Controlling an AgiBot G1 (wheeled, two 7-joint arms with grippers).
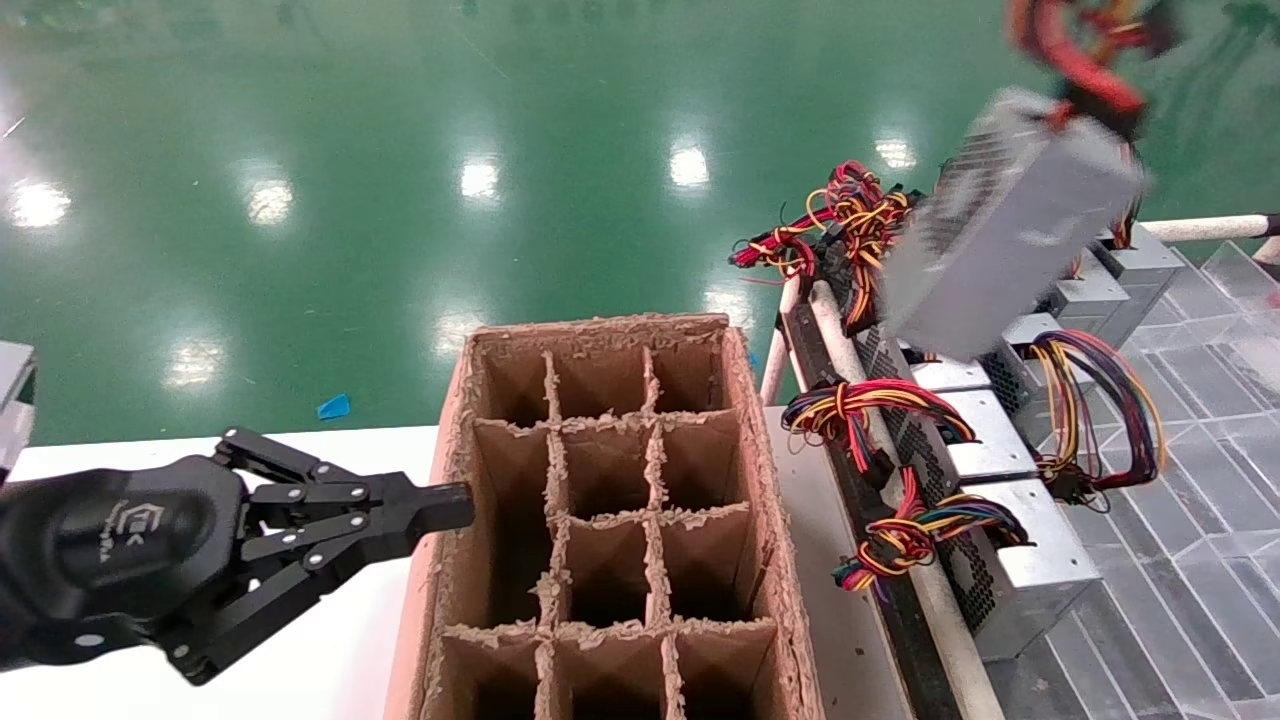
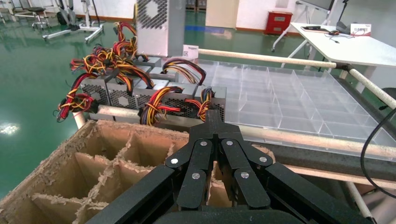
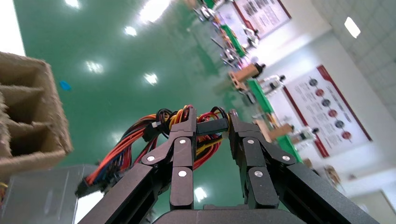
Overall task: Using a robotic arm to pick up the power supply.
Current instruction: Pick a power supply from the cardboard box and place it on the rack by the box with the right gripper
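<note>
The power supply (image 1: pixel 1010 225), a silver-grey box with a perforated side, hangs tilted in the air at the right, above the row of others. It also shows in the left wrist view as an upright grey box (image 2: pixel 159 25). My right gripper (image 3: pixel 211 126) is shut on a black connector in its bundle of red, yellow and orange wires (image 3: pixel 135 137). The box's grey body (image 3: pixel 42 196) hangs below that bundle. In the head view the bundle (image 1: pixel 1075 50) runs up to the top edge, where the right gripper itself is cut off. My left gripper (image 1: pixel 460 505) is shut and empty beside the cardboard box.
A brown cardboard divider box (image 1: pixel 745 470) with several cells stands in the middle. To its right lies a row of several alike power supplies (image 1: pixel 1040 560) with wire bundles, behind a padded rail (image 1: pixel 940 590). A clear compartment tray (image 1: pixel 1200 520) is at the far right. The left arm rests over a white table (image 1: pixel 330 640).
</note>
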